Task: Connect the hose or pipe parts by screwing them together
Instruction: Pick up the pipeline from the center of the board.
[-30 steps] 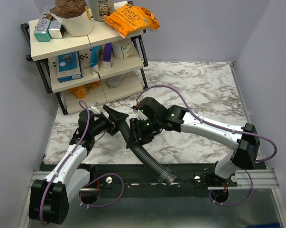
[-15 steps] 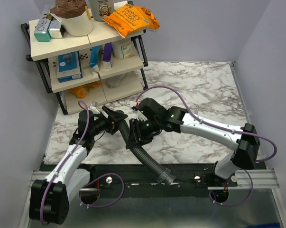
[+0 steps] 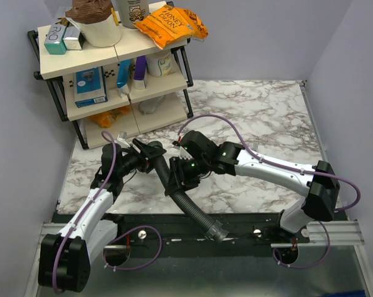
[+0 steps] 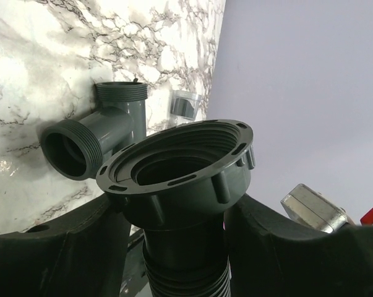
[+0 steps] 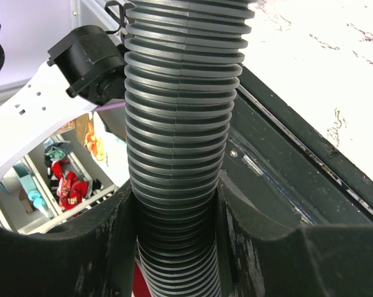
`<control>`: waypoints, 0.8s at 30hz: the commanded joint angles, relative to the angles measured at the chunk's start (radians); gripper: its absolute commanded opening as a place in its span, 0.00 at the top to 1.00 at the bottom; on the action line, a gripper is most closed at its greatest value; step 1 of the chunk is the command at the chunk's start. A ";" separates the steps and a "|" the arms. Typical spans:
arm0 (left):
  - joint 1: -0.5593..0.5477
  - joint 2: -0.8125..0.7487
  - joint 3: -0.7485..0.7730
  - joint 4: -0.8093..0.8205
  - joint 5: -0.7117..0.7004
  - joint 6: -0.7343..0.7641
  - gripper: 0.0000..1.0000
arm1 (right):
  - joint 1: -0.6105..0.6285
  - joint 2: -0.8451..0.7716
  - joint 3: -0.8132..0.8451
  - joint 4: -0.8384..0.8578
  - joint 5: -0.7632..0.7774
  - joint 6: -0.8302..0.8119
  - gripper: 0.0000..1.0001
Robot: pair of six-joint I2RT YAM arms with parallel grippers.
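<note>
The black ribbed hose (image 3: 195,213) runs from the middle of the table down to the near rail, with a grey collar end (image 3: 217,232) there. My right gripper (image 3: 179,179) is shut on its ribbed body (image 5: 183,93), a finger (image 5: 260,247) pressed on each side. My left gripper (image 3: 150,151) is shut on the smooth neck just under the hose's upper collar (image 4: 180,158), whose wide threaded mouth faces the left wrist camera. Beyond it the dark grey branched pipe fitting (image 4: 106,130) lies on the marble, one threaded mouth turned toward the collar. In the top view the fitting is hidden.
A shelf rack (image 3: 112,80) with boxes, bottles and a snack bag stands at the back left. A black rail (image 3: 248,226) runs along the near table edge. A small silvery ring piece (image 4: 186,104) lies behind the fitting. Walls close in on the left and right.
My left gripper has closed from wide open onto the neck of the hose's upper collar. The right gripper keeps its grip and has shifted only slightly.
</note>
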 commanded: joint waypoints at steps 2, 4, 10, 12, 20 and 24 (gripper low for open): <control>0.016 -0.004 0.036 0.033 -0.011 0.004 0.20 | 0.018 -0.041 -0.022 -0.021 -0.020 0.016 0.99; 0.016 -0.007 0.036 0.034 -0.010 0.005 0.17 | 0.018 -0.042 -0.019 -0.022 -0.019 0.014 0.99; 0.016 -0.009 0.033 0.022 -0.007 0.013 0.14 | 0.018 -0.041 -0.009 -0.027 -0.017 0.009 0.99; 0.016 -0.007 0.034 0.024 -0.007 0.012 0.16 | 0.019 -0.041 -0.008 -0.028 -0.017 0.008 0.99; 0.016 -0.004 0.033 0.033 -0.008 0.007 0.20 | 0.019 -0.024 -0.002 -0.027 -0.032 0.002 0.99; 0.016 -0.006 0.031 0.039 -0.004 0.005 0.30 | 0.019 -0.016 0.006 -0.025 -0.037 -0.003 0.99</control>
